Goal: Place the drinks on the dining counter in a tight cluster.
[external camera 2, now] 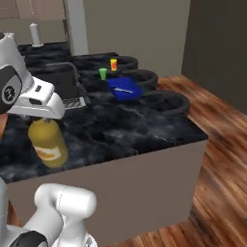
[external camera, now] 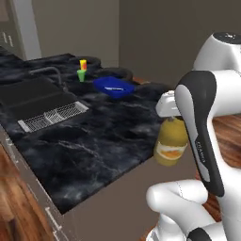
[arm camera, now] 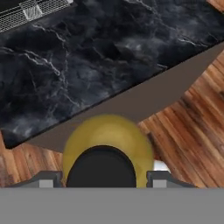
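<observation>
The squat yellow-orange juice jug with a dark cap hangs from the robot's two-finger gripper, its cap end up inside the white hand and its rounded body with a pale orange label below. In the hand view the jug sits directly between the two small dark finger tips, one at each side of its dark cap, with the yellow shoulder bulging out around the cap toward the scene; the fingers are closed against the jug at its upper part and carry it. In the right base view the jug is slightly tilted under the hand, held clear of any surface, near the front edge of the broad black marble dining counter with white veins. The hand view shows the jug out past that near edge, over the counter's plain grey-brown side panel and the brown wooden floor, not over the marble itself. Farther along the counter lies a flat blue tray, and beyond it stand a small green cup and a small yellow cup with a red patch on its side, close to each other. To the left of them is a dark sink with a metal rack.
</observation>
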Available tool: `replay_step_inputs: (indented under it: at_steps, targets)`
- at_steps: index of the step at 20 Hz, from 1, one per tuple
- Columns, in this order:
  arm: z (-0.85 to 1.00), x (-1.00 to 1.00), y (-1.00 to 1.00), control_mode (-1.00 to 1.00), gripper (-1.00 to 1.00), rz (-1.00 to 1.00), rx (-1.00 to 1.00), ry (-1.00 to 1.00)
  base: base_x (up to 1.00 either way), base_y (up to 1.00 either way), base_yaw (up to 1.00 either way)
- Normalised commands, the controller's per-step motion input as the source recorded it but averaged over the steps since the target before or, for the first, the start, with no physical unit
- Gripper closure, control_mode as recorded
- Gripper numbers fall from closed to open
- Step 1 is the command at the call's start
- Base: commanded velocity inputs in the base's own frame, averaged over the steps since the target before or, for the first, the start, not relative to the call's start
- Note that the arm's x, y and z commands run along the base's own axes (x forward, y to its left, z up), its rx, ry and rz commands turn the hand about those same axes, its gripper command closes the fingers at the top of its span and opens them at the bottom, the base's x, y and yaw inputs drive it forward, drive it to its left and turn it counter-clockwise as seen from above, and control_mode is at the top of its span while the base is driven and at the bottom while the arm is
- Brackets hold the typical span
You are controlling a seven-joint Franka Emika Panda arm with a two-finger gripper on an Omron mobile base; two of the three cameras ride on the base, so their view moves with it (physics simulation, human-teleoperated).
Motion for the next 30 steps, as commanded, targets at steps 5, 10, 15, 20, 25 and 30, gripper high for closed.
replay_step_inputs:
  at_steps: [5,10,15,20,25,30]
  targets:
    - [0.0,0.0,0.0,1.0,1.0,0.0,0.0,0.0,0.16,-0.96,0.69]
    - [0.0,0.0,0.0,1.0,1.0,0.0,0.0,0.0,0.17,-1.0,0.53]
    - [0.0,0.0,0.0,1.0,1.0,0.0,0.0,0.0,0.5,-1.0,0.35]
    - [0.0,0.0,0.0,1.0,1.0,0.0,0.0,0.0,0.93,-0.66,0.04]
    - [0.0,0.0,0.0,1.0,1.0,0.0,0.0,0.0,0.28,-0.29,0.02]
    - [0.0,0.0,0.0,1.0,1.0,0.0,0.0,0.0,0.0,-0.01,0.01]
